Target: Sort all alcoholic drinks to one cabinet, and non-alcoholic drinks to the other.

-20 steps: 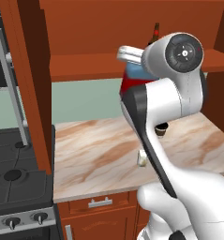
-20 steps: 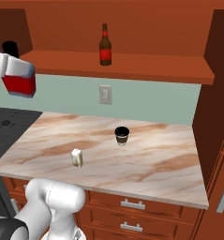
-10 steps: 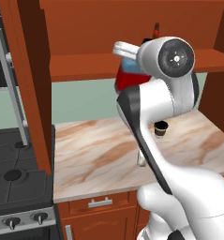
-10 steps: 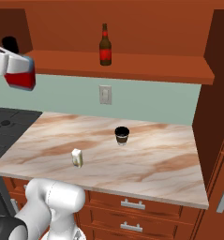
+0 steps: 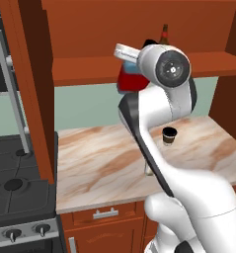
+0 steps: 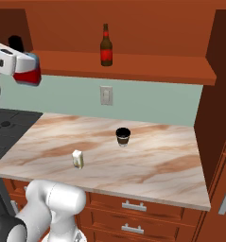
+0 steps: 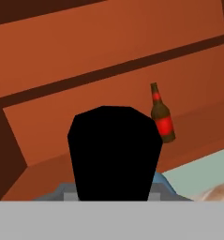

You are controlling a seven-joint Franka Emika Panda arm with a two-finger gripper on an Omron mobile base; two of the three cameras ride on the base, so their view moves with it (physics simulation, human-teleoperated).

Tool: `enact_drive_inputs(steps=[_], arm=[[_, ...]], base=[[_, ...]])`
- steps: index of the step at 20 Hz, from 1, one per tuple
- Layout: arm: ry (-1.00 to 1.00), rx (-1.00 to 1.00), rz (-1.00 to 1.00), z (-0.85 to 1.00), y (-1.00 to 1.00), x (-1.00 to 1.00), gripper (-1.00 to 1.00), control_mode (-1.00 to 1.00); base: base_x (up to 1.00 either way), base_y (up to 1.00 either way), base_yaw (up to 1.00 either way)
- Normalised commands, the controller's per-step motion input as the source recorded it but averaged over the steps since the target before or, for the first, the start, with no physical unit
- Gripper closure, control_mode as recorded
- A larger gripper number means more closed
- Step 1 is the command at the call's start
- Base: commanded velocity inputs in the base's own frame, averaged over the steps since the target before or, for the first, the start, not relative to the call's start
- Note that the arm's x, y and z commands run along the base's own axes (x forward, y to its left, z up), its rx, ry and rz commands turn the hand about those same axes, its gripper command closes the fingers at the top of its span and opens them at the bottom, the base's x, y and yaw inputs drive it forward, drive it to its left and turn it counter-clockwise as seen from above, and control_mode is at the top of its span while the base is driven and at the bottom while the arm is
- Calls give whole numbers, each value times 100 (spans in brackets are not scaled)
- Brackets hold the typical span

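Cabinet (image 6: 133, 28) of red-brown wood spans the wall above the desk (image 6: 152, 160), its single plank shelf (image 6: 147, 66) running left to right. The desk is a marbled slab with drawer fronts below, and a dark stove (image 5: 16, 183) sits at its left end.

My gripper (image 6: 20, 64) is raised at shelf height near the left end of the shelf, closed around the squat red bottle (image 6: 28, 75); the bottle's pale-blue shoulders sit just under my white hand, and in the hand view its black cap (image 7: 114, 154) stands right in front of the camera. From the left base view the red bottle (image 5: 128, 81) shows just in front of the shelf edge, partly behind my arm.

Farther right on the shelf, the slim brown bottle (image 6: 106, 46) with the red label stands upright, well apart from my gripper.

On the desk, the dark-brown cup (image 6: 123, 136) with the black lid stands upright near the middle. The small cream carton (image 6: 77, 159) stands nearer the front edge, to the cup's left.
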Motion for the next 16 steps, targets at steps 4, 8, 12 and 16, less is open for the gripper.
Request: enact_drive_inputs(steps=[4, 8, 12, 16], arm=[[0, 0, 0, 11, 0, 40, 100, -100], [0, 0, 0, 12, 0, 41, 100, -100], [0, 0, 0, 10, 0, 43, 100, -100], [0, -1, 0, 5, 0, 43, 100, -100]], base=[[0, 0, 0], [0, 0, 0], [0, 0, 0], [0, 0, 0]])
